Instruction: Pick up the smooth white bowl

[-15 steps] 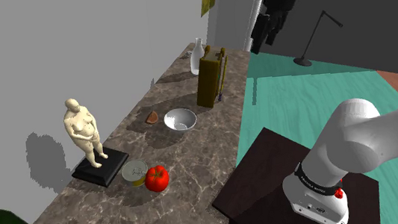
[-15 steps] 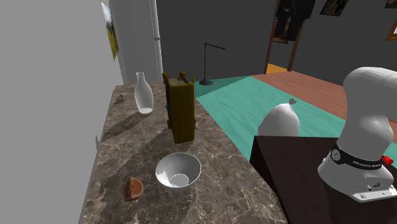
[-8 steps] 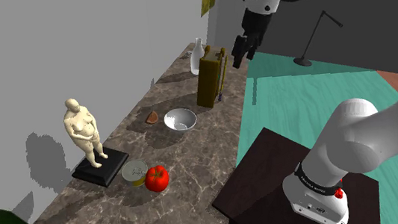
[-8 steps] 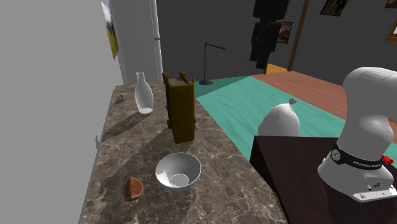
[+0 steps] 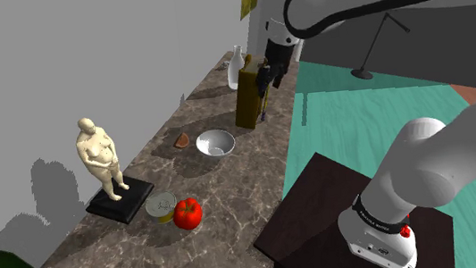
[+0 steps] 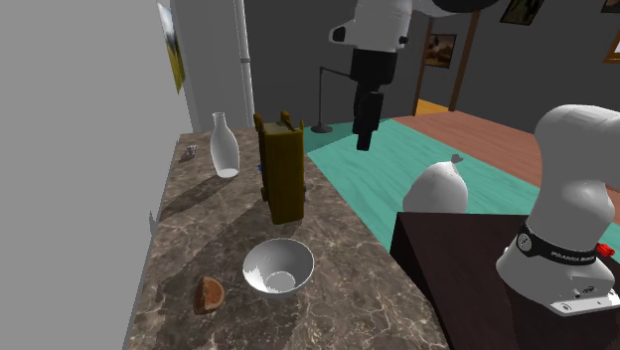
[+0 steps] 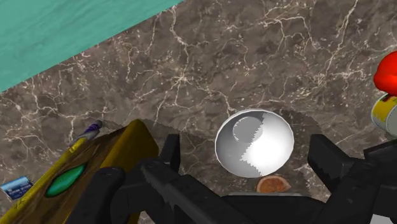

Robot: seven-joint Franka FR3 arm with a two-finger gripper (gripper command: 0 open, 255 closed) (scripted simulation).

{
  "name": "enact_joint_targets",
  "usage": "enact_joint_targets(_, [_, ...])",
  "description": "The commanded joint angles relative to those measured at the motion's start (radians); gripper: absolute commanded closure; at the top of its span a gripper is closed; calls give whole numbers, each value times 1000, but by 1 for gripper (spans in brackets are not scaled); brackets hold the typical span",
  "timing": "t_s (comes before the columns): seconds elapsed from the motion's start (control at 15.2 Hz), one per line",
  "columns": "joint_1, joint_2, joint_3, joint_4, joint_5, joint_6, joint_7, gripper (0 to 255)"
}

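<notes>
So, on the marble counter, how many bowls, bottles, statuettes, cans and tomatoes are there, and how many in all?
White bowl: 1
White bottle: 1
Cream statuette: 1
Can: 1
Red tomato: 1
Total: 5

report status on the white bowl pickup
Gripper open, up in the air, holding nothing. White bowl upright on the marbled counter, untouched. Tall brown box and orange wedge near it, neither touching.
</notes>
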Motion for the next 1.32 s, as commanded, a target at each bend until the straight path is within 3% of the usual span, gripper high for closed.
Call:
enact_joint_targets(0.0, [6, 67, -15, 3, 12, 66, -23, 0])
enact_joint_targets(0.66, [39, 451, -61, 114, 144, 325, -171, 0])
enact_joint_targets(1.25, [12, 798, -24, 323, 304, 441, -320, 0])
